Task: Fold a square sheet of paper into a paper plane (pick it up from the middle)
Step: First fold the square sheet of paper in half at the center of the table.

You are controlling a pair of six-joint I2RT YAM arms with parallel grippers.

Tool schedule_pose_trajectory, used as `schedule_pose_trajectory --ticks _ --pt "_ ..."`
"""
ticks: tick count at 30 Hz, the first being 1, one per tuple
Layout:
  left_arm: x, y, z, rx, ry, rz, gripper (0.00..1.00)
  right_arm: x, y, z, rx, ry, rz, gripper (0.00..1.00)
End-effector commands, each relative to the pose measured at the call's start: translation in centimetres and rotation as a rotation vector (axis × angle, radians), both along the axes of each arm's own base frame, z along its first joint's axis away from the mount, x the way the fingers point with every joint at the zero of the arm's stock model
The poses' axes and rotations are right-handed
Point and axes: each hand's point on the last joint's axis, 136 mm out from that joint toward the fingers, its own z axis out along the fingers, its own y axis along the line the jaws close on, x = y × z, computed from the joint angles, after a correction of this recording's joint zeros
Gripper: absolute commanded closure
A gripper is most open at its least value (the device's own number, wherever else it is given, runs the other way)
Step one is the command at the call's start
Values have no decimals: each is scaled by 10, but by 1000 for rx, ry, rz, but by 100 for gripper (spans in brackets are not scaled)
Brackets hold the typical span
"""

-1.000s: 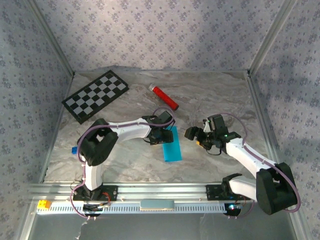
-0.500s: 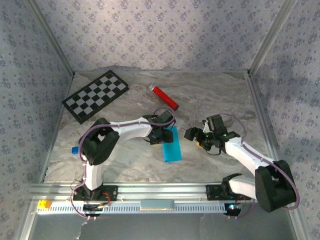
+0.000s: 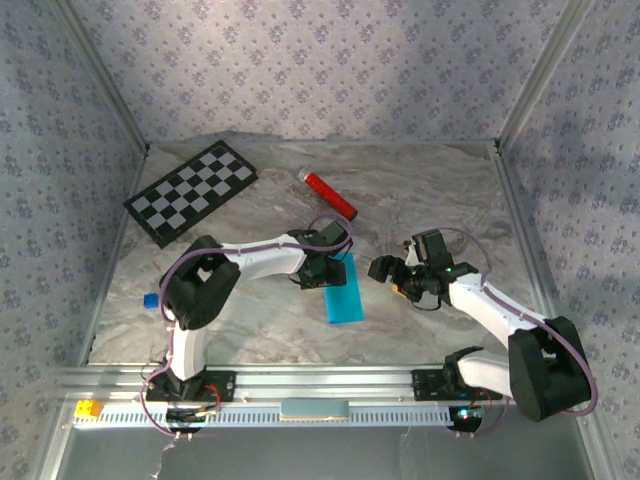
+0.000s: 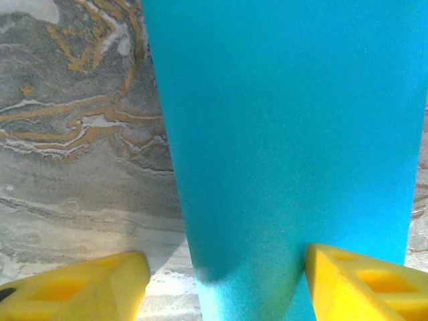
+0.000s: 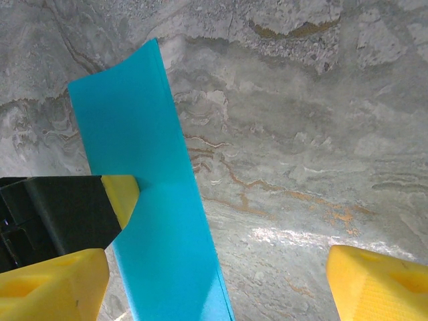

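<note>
Left gripper [image 4: 226, 289] stands over the square sheet of paper [image 3: 343, 290] with its jaws spread apart, clamping nothing. In the left wrist view its two yellow fingertips [image 4: 75, 289] sit at the bottom of the picture. One is over bare marble just beside the sheet's edge, and the other overlaps the opposite side of the sheet. The bright cyan-blue paper runs away from the fingers as a long, flat band.

From above, the sheet shows as a narrow rectangle lying near the middle of the table [image 3: 450, 190]. Its long side runs near to far with a slight tilt, and the left gripper is at its far left end.

Right gripper [image 5: 215, 283] hovers just to the right of the sheet, jaws wide open and empty, with marble and a strip of the paper below it. The right wrist view also catches one black finger of the left gripper, its yellow tip [image 5: 122, 194] touching the paper near one long edge.

A red cylinder [image 3: 331, 196] lies farther back, apart from the sheet. A black-and-white checkerboard [image 3: 190, 190] rests at the far left of the table.
</note>
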Motion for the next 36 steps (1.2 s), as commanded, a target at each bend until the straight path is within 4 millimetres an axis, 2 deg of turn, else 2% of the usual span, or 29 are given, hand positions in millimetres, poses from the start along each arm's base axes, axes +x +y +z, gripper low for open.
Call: schedule_pose_trajectory --ticks 1,18,31,36 --pt "-13 13 -47 80 66 -23 30 1 1 3 -16 -9 20 14" --pt "-12 12 -50 93 64 -22 27 1 2 1 -19 -7 23 14" --pt "-13 19 -50 113 59 -14 34 1 6 3 -12 -11 39 16" --pt "-13 17 -50 106 60 -14 31 0 6 2 -14 -9 40 16"
